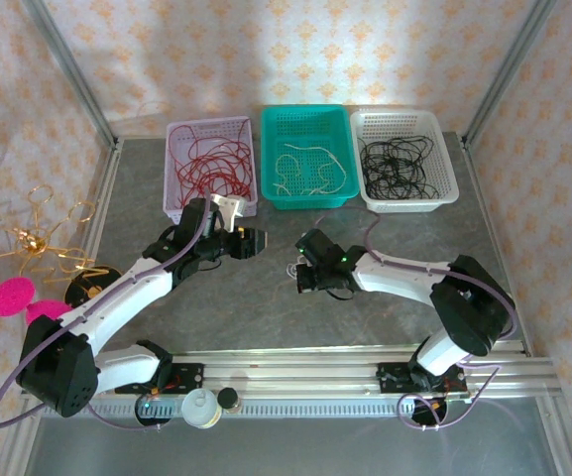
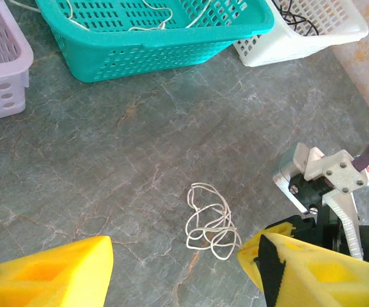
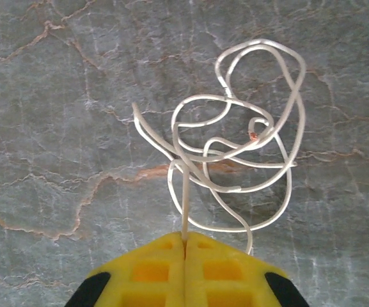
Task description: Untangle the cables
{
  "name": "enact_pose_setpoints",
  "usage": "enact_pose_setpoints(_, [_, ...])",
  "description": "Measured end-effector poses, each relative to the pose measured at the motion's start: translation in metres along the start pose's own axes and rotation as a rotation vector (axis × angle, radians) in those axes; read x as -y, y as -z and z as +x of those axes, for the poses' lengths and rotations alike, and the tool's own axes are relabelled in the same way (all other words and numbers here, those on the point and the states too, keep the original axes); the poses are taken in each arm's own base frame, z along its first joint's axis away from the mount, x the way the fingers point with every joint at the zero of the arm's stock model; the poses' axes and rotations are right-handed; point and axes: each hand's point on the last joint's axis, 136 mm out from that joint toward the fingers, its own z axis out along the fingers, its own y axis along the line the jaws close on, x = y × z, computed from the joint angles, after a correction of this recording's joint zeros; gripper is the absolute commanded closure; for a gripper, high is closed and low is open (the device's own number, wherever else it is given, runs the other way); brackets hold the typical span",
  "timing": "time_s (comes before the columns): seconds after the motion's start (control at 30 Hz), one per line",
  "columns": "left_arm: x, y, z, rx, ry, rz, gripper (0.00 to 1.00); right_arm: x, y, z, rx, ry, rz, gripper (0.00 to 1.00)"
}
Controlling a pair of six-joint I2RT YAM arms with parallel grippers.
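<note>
My right end effector (image 3: 185, 251) clamps one strand of the white cable (image 3: 261, 137), likely to draw the clump loose. My left end effector (image 2: 174, 257) hovers near it, fingers apart.

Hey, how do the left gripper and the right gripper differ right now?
The left gripper has its jaws wide apart, while the right gripper has its jaws pressed together. The left gripper holds nothing, while the right gripper pinches a strand of the white cable that lies on the table. Both have yellow fingers.
</note>
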Motion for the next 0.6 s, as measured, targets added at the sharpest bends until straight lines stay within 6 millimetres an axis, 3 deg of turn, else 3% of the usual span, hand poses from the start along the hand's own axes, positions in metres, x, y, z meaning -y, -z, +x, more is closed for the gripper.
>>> enact_pose_setpoints(0.17, [-0.002,0.002,0.008,0.022,0.015,0.010,0.37,-0.001,0.019,-0.008,0.054,0.000,-0.014,1.00])
enact_pose_setpoints(0.43, [-0.010,0.005,0.041,0.064,0.032,0.053,0.37,0.002,0.047,-0.023,0.162,-0.029,-0.068,1.00])
enact_pose_setpoints(0.53, [-0.006,0.006,0.053,0.084,0.038,0.105,0.38,0.006,0.054,-0.024,0.211,-0.044,-0.085,1.00])
enact_pose_setpoints(0.6, [0.005,0.010,0.060,0.110,0.035,0.167,0.46,0.004,0.062,-0.026,0.257,-0.053,-0.119,1.00])
